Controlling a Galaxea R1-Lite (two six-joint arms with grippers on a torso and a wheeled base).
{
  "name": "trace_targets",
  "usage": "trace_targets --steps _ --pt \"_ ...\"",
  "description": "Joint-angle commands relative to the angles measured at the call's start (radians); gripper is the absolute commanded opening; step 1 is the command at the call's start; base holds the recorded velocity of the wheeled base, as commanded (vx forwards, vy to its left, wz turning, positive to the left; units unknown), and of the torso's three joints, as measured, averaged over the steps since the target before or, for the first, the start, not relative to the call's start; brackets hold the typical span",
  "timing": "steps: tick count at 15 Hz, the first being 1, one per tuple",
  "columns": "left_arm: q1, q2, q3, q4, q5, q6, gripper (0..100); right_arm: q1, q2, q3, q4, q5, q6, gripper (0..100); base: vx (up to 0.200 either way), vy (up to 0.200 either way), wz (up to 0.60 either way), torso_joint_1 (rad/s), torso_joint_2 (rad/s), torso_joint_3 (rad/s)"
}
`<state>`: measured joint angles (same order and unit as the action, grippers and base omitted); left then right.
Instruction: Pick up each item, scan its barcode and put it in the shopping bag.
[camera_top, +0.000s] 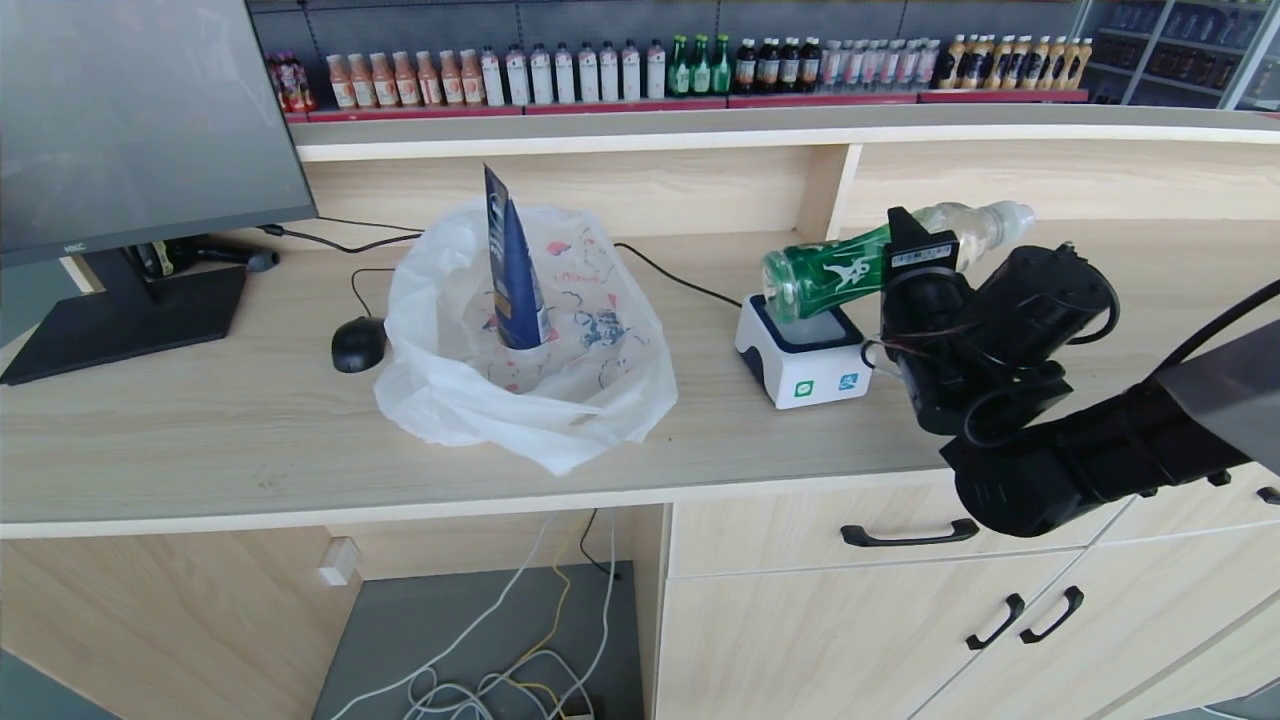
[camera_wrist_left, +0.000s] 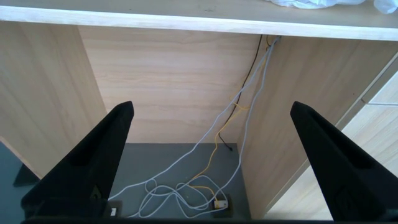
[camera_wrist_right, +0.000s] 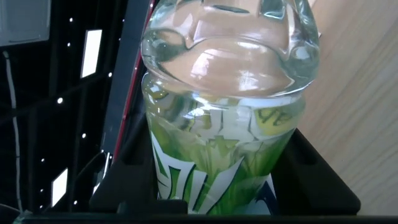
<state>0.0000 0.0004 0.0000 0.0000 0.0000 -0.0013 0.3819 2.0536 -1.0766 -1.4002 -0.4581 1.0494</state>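
Right tool (camera_top: 915, 262) holds bottle (camera_top: 830, 275) sideways over scanner (camera_top: 810, 370), well apart from bag (camera_top: 600, 385).

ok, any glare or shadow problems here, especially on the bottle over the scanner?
Head view: even light, soft shadows under the bag and scanner, no strong glare on the bottle. Right wrist view: bright highlights on the bottle at its clear shoulder, green label visible. Left wrist view: left hand is a black silhouette; space under the counter shaded, cables visible.
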Motion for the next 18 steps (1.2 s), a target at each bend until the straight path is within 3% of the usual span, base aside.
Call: trace_targets --steps 1,7,10,18 --pt "0.000 0.000 0.000 0.000 0.000 0.000 100 0.000 -0.015 0.003 0.001 -0.001 -0.002 0 0.000 0.000 0.00 0.000 0.00 0.000" --pt "0.000 0.000 0.000 0.000 0.000 -0.002 100 0.005 -0.072 -0.003 0.043 0.002 -0.019 0 0.000 0.000 0.00 0.000 0.00 0.000" --pt "0.000 0.000 0.000 0.000 0.000 0.000 100 0.006 -0.101 -0.003 0.058 0.010 -0.089 0 0.000 0.000 0.00 0.000 0.00 0.000" --pt "0.000 0.000 0.000 0.000 0.000 0.000 100 0.094 -0.263 0.052 0.098 0.009 -0.451 0 0.000 0.000 0.00 0.000 0.00 0.000"
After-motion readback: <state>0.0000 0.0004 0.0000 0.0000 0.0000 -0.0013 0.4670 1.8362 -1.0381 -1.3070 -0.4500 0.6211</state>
